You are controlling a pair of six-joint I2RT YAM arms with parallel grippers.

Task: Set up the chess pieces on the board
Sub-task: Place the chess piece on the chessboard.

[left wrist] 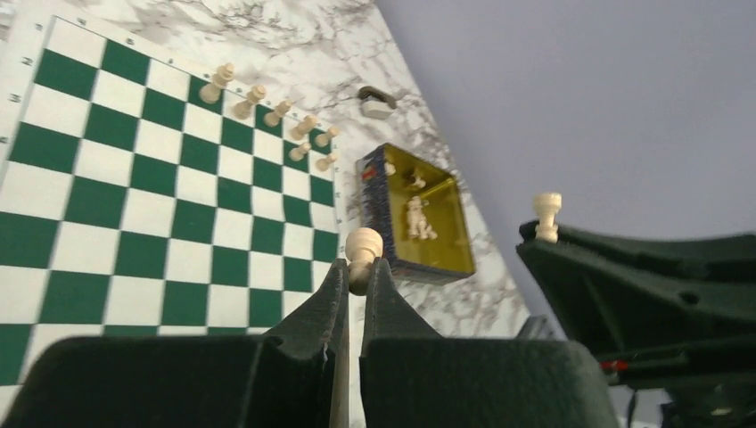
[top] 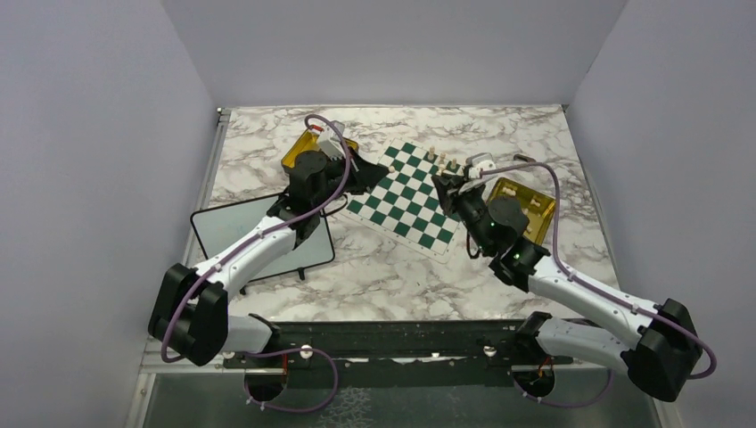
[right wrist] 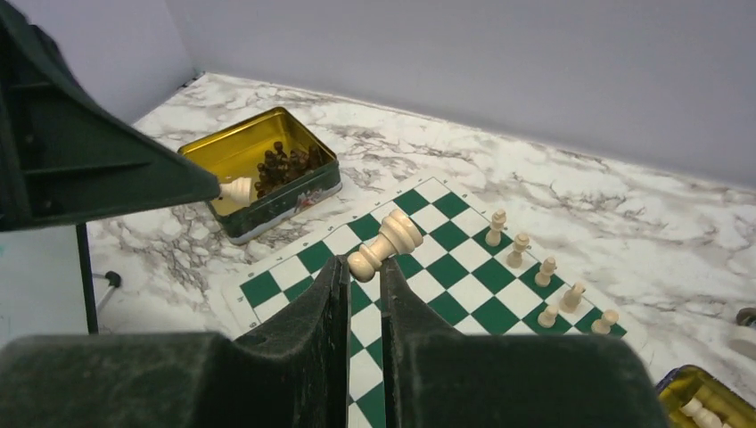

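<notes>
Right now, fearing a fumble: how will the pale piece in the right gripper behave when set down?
The pale piece looks like rigid, light wood. Tilted in the right gripper, pinched near its top, it may land crooked and tip. Its round profile would probably let it roll on the board.

The grey-veined white marble tabletop [top: 392, 276] is seen from high above and behind the arm bases by the top external camera, tilted down from far off. The left wrist camera is set close behind the left gripper [left wrist: 358, 272], aimed low across the green-and-white checked board [left wrist: 134, 178] toward the gold rectangular tin of pale pieces [left wrist: 441, 236]. The right wrist camera, close behind the right gripper [right wrist: 364, 267], is aimed oppositely, toward the gold rectangular tin of dark pieces [right wrist: 227, 156]. The board is shared by all three views.
</notes>
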